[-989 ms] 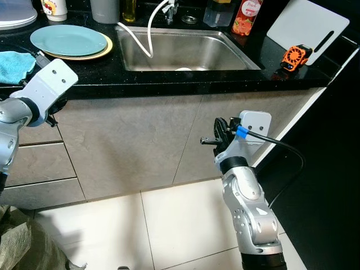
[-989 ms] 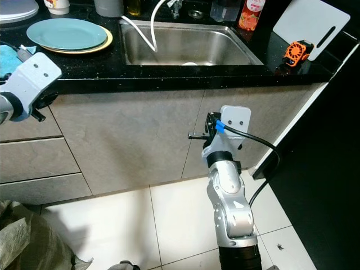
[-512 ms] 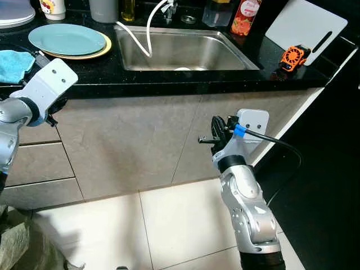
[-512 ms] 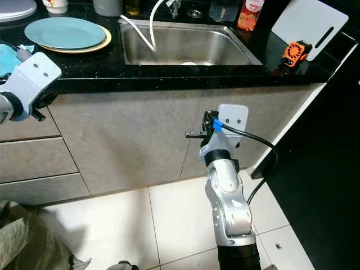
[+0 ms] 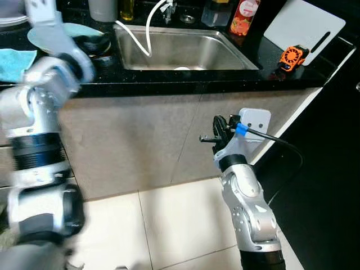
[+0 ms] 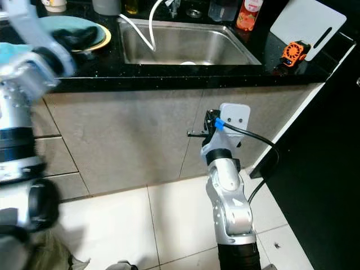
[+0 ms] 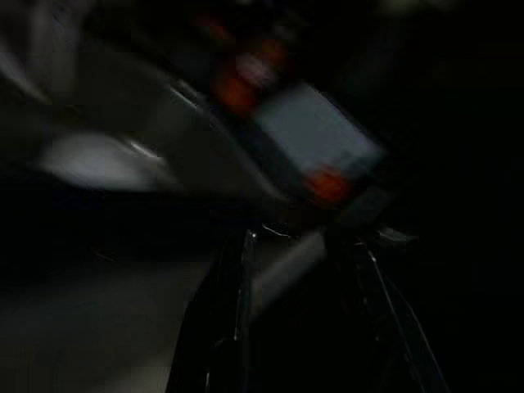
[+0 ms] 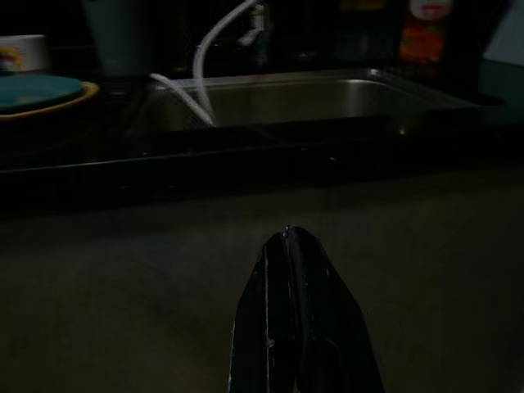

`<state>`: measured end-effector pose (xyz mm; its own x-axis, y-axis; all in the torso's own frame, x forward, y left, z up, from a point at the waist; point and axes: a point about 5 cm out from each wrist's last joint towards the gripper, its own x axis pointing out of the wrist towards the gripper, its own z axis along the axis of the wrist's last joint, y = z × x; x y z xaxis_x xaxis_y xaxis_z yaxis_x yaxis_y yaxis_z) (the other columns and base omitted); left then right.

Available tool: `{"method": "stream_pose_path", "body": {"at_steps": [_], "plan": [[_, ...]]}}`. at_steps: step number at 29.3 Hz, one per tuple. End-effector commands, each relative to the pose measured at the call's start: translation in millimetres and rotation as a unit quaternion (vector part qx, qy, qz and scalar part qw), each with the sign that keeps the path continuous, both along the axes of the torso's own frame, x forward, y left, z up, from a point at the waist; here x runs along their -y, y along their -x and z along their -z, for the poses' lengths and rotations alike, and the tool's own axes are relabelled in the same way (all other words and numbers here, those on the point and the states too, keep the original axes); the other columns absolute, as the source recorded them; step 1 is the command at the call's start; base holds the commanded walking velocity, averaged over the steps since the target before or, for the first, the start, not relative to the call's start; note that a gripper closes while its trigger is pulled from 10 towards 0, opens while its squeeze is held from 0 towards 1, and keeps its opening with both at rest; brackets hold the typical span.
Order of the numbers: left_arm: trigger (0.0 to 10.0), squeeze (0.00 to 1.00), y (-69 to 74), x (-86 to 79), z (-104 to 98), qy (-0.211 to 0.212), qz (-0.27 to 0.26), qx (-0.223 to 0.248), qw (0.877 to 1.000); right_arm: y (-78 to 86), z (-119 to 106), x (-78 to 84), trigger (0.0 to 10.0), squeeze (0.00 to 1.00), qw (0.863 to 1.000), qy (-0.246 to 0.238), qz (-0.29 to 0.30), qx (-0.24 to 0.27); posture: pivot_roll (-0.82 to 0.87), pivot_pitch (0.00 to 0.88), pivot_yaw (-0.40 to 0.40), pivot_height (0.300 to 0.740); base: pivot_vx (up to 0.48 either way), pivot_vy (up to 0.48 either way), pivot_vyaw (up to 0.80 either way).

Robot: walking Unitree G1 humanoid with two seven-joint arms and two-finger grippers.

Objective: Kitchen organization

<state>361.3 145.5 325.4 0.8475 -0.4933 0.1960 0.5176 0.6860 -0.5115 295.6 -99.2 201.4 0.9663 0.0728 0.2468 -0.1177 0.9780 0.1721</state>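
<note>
**Left gripper over the plates, right gripper shut before the cabinet**

Left gripper up at the black counter, near its left end, hovering over the teal plate. Heavily blurred in both eye views, so contact with the plate impossible to judge. In the left wrist view, dark and smeared, two black fingers set apart with a gap between them and nothing seen in the gap.

Teal plate stacked on a yellow plate, both close to the left rim of the sink. Blue cloth at the counter's left edge, near the front.

Right gripper held low, below the counter's front edge, just off the grey cabinet front and pointing toward it. Fingers pressed together tip to tip in the right wrist view, gripping nothing. Black cable with a blue tag looping off the wrist.

Inside the steel sink, a white hose curving down from the back edge. Red-labelled bottle at the back of the counter, just past the sink's right rear corner. White cutting board leaning at the counter's right end, with a small orange-and-black gadget lying just in front of it. White floor tiles below the cabinet.
</note>
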Motion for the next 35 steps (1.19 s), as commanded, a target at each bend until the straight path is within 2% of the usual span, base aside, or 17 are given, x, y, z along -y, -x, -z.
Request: {"method": "stream_pose_path", "body": {"at_steps": [1,2,3,5,6,7,8,9,10,12,18,24,27,29,31,34,35], "plan": [[10.0,0.00,6.1,12.6,2.7,-0.043,0.008,-0.009,0.999,-0.2,3.9,4.2,10.0,0.00,1.000,-0.005,0.010,-0.012,0.23,0.088,-0.089,0.740,0.000,0.000,0.00],[10.0,0.00,10.1,19.2,8.1,-0.099,-0.014,0.000,0.995,-0.2,3.4,4.5,10.0,0.00,1.000,-0.006,0.011,-0.011,0.23,0.088,-0.087,0.740,0.000,0.000,0.00],[10.0,0.00,14.1,26.3,15.2,-0.122,-0.017,-0.003,0.992,-0.1,3.1,5.2,10.0,0.00,1.000,-0.007,0.012,-0.011,0.23,0.088,-0.087,0.740,0.000,0.000,0.00],[10.0,0.00,22.8,42.4,36.3,-0.124,0.027,-0.004,0.992,0.2,3.0,7.5,10.0,0.00,1.000,-0.011,0.018,-0.011,0.23,0.090,-0.082,0.740,0.000,0.000,0.00],[10.0,0.00,22.8,42.4,36.3,-0.124,0.027,-0.004,0.992,0.2,3.0,7.5,10.0,0.00,1.000,-0.011,0.018,-0.011,0.23,0.090,-0.082,0.740,0.000,0.000,0.00],[10.0,0.00,24.8,43.8,41.1,-0.153,0.024,-0.001,0.988,0.3,3.1,7.8,10.0,0.00,1.000,-0.011,0.019,-0.011,0.23,0.090,-0.082,0.740,0.000,0.000,0.00],[10.0,0.00,25.6,42.7,51.0,-0.228,0.004,0.004,0.974,0.4,3.2,8.2,10.0,0.00,1.000,-0.013,0.020,-0.012,0.23,0.090,-0.081,0.740,0.000,0.000,0.00],[10.0,0.00,25.6,42.7,51.0,-0.228,0.004,0.004,0.974,0.4,3.2,8.2,10.0,0.00,1.000,-0.013,0.020,-0.012,0.23,0.090,-0.081,0.740,0.000,0.000,0.00],[10.0,0.00,25.0,38.6,59.2,-0.315,-0.038,0.015,0.948,0.6,4.4,8.3,10.0,0.00,1.000,-0.014,0.020,-0.013,0.23,0.089,-0.074,0.740,0.000,0.000,0.00],[10.0,0.00,25.1,35.5,62.6,-0.363,-0.069,0.036,0.929,0.6,5.9,7.7,10.0,0.00,1.000,-0.014,0.019,-0.014,0.24,0.089,-0.071,0.740,0.000,0.000,0.00],[10.0,0.00,32.9,27.2,75.5,-0.376,-0.153,0.068,0.911,1.0,14.6,2.0,10.0,0.00,0.999,-0.015,0.015,-0.026,0.24,0.085,-0.053,0.740,0.000,0.000,0.00],[10.0,0.00,51.6,20.7,111.8,-0.335,-0.129,0.017,0.933,7.3,34.5,-5.9,10.0,0.00,0.998,-0.014,0.004,-0.059,0.24,0.083,-0.032,0.740,0.000,0.000,0.00],[10.0,0.00,58.8,14.8,125.8,-0.366,-0.138,0.036,0.919,12.7,43.3,-10.1,10.0,0.00,0.997,-0.018,0.001,-0.074,0.24,0.083,-0.022,0.740,0.000,0.000,0.00],[10.0,0.00,58.8,14.8,125.8,-0.366,-0.138,0.036,0.919,12.7,43.3,-10.1,10.0,0.00,0.997,-0.018,0.001,-0.074,0.24,0.083,-0.022,0.740,0.000,0.000,0.00],[10.0,0.00,63.9,10.3,132.3,-0.387,-0.146,0.067,0.908,15.7,48.7,-13.0,10.0,0.00,0.996,-0.023,0.000,-0.084,0.23,0.079,-0.011,0.740,0.000,0.000,0.00],[10.0,0.00,65.5,3.7,140.1,-0.410,-0.162,0.076,0.894,15.9,51.8,-13.2,10.0,0.00,0.996,-0.026,0.002,-0.090,0.23,0.076,-0.009,0.740,0.000,0.000,0.00],[10.0,0.00,65.5,3.7,140.1,-0.410,-0.162,0.076,0.894,15.9,51.8,-13.2,10.0,0.00,0.996,-0.026,0.002,-0.090,0.23,0.076,-0.009,0.740,0.000,0.000,0.00]]}}
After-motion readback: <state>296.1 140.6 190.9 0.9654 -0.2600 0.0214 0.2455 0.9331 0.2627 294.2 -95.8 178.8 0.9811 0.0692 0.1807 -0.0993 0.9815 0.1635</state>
